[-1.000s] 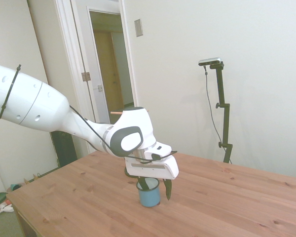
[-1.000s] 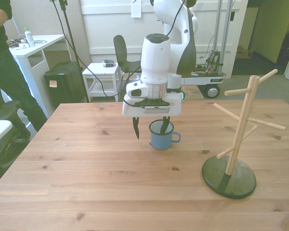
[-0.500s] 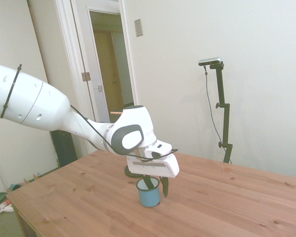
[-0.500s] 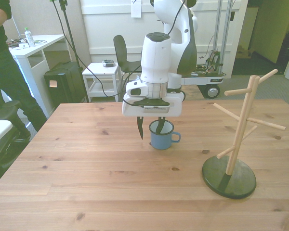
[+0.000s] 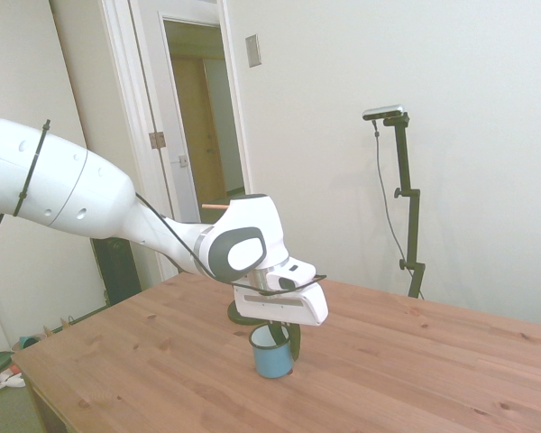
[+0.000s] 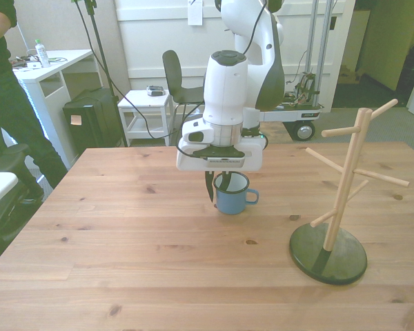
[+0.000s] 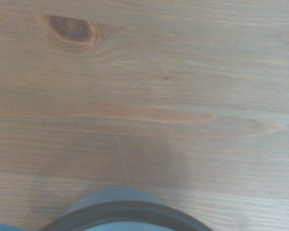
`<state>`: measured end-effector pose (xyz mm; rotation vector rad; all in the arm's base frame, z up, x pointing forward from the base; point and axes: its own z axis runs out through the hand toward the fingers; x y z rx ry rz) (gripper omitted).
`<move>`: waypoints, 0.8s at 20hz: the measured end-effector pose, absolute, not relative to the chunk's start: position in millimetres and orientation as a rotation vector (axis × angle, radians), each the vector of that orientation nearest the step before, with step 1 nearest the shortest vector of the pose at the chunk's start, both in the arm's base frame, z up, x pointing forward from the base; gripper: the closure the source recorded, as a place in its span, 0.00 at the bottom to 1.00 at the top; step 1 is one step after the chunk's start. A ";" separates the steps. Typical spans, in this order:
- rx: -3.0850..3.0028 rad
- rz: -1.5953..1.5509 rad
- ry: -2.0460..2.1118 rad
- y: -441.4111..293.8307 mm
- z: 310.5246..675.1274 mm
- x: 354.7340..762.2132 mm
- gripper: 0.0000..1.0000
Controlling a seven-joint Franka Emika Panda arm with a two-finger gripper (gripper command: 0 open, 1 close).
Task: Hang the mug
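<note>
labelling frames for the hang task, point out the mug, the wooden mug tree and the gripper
mug (image 6: 230,201): front view, blue outer wall.
wooden mug tree (image 6: 344,190): front view, upright post.
gripper (image 6: 218,187): front view, between the fingertips.

The wooden desk (image 6: 124,248) carries the mug (image 6: 230,198) directly beneath the claw (image 6: 217,185) and a wooden mug tree (image 6: 334,221) well apart from it

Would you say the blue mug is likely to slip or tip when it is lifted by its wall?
The mug looks like stiff, glossy enamel, so probably slippery. The gripper pinches one wall, off-centre, so it may tilt. It looks small and empty, likely light.
</note>
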<state>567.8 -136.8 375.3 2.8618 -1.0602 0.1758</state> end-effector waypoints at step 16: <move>2.872 0.263 -0.652 -182.6 518.8 508.0 1.00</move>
